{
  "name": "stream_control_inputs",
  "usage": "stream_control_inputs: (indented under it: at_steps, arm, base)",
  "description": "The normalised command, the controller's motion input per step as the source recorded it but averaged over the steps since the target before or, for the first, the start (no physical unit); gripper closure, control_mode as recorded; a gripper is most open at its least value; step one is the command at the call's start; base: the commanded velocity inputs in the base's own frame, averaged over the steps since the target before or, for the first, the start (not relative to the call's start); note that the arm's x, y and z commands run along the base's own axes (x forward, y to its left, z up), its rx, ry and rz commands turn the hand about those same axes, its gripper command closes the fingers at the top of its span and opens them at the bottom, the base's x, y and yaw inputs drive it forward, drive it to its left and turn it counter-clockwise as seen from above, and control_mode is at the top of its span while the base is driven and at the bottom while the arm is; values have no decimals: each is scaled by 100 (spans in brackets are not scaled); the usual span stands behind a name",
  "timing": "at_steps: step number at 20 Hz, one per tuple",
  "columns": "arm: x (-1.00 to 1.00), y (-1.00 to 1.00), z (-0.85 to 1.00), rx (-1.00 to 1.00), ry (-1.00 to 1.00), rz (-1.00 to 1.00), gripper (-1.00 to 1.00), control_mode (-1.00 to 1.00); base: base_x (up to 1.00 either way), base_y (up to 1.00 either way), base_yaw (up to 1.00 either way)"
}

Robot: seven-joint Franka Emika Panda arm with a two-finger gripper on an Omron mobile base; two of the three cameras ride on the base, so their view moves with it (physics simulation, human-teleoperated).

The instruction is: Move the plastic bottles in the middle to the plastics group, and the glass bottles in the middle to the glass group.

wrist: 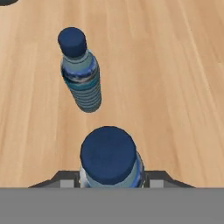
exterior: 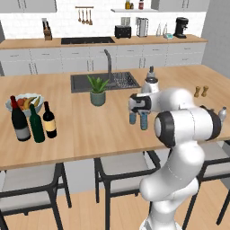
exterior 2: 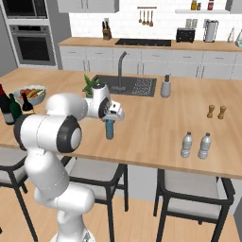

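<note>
a simulated kitchen with white cabinets along the back wall and a long wooden island counter (exterior: 90,130) in front, a dark sink (exterior: 104,82) set into its far side. stools stand under the near edge.

the white arm reaches over the middle of the counter. its gripper (exterior: 140,109) points down and is clamped on the near blue bottle (wrist: 110,159), fingers pressed to either side just below the dark cap. in the side views i cannot tell whether that bottle touches the wood. the second blue bottle (wrist: 81,72) stands upright just beside it, apart from it.

toward the left end of the counter stands the big dark wine bottle (exterior: 19,121), the green bottle (exterior: 37,125) beside it and the smaller wine bottle with the yellowish label (exterior: 49,120) next to that, all close together in front of a fruit bowl (exterior: 24,104). a potted plant (exterior: 98,90) sits near the sink.

near the right end, by the near edge, two grey-clear bottles (exterior 2: 195,145) stand side by side. the wooden shakers (exterior 2: 216,111) stand further back.
</note>
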Motion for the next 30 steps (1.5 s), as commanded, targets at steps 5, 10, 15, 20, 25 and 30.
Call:
stream_control_inputs:
  at_steps: [5, 10, 15, 20, 25, 30]
  arm:
    - [0, -86, 0, -11, 13, -2, 100, -100]
    - [-1, -88, -1, -9, 3, -8, 100, -100]
    - [-9, -93, -19, 2, -13, -7, 100, -100]
    - [-25, -69, 0, 7, -24, -1, 100, -100]
    - [-21, -34, 1, -2, -9, 0, 100, -100]
    - [6, -17, 2, -5, 6, 0, 100, -100]
  base:
    - [0, 0, 0]
    - [0, 0, 0]
    - [0, 0, 0]
    - [0, 0, 0]
    - [0, 0, 0]
    - [0, 0, 0]
